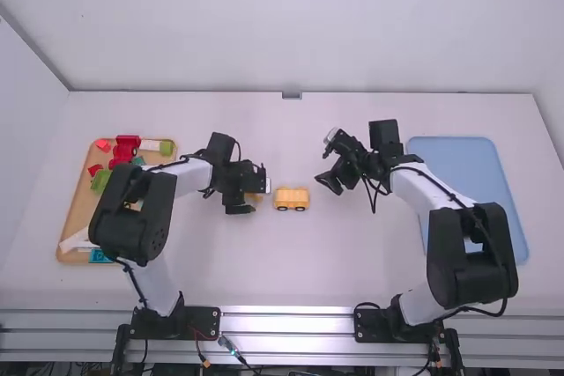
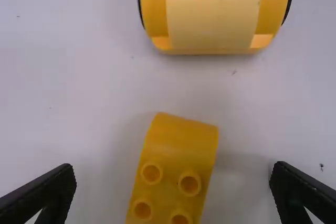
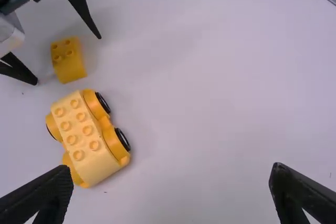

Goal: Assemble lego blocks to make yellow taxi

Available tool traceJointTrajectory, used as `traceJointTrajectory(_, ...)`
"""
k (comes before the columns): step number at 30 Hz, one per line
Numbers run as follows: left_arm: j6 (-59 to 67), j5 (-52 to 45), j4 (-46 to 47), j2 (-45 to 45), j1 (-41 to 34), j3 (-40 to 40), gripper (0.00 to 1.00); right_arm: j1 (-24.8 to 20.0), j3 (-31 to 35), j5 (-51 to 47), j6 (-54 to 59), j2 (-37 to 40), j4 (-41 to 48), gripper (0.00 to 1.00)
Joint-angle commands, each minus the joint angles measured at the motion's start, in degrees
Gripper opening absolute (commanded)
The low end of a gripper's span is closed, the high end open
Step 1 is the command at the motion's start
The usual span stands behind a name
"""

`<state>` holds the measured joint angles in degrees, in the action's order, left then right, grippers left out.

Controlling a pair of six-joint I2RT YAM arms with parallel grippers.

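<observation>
White table (image 1: 291, 270), yellow block (image 2: 176, 169) partly hidden under open left hand (image 1: 258, 190), wheeled base (image 1: 292, 197) nearby, right hand (image 1: 327, 163) open

— Pictured at left on the white table (image 1: 291, 281)?
— See a tan tray (image 1: 77, 217), holding red pieces (image 1: 126, 142), green pieces (image 1: 99, 180) and, by its near end, a teal piece (image 1: 101, 255).
— And at right?
— Note a light-blue tray (image 1: 476, 173), lying flat.
</observation>
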<state>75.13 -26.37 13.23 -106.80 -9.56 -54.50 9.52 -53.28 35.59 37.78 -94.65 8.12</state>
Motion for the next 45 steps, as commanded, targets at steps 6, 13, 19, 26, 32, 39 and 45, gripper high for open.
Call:
traceJointTrajectory(6, 4.4, -25.9, -1.0, -1.4, 11.5, 0.8, 0.99, -0.2, -0.3, 0.3, -0.3, 0.4, 1.6, 0.99)
traceJointTrajectory(13, 7.3, -32.9, -1.6, -6.8, 13.5, 0.2, 0.99, 0.7, -0.3, 0.3, -0.3, 0.4, 1.2, 0.99)
traceJointTrajectory(19, 9.8, -29.7, -2.0, -7.9, 11.0, -0.1, 1.0, 0.7, -0.3, 0.3, -0.3, 0.4, 1.1, 0.99)
traceJointTrajectory(26, 10.4, -27.9, -2.4, -8.0, 11.0, -0.1, 0.83, 0.8, -0.3, 0.4, -0.3, 0.4, 1.3, 0.99)
traceJointTrajectory(32, 10.7, -28.7, -2.0, -8.6, 11.5, -0.1, 0.9, 1.5, -0.3, 0.3, -0.3, 0.4, 1.2, 0.99)
traceJointTrajectory(39, 7.4, -29.4, -4.5, -11.0, 11.5, -1.2, 0.94, 1.4, -0.3, 0.4, -0.4, 0.4, 1.4, 0.99)
traceJointTrajectory(45, 12.9, -28.0, 1.3, -11.2, 11.2, -2.7, 0.78, 1.5, -0.3, 0.4, -0.5, 0.4, 1.6, 0.99)
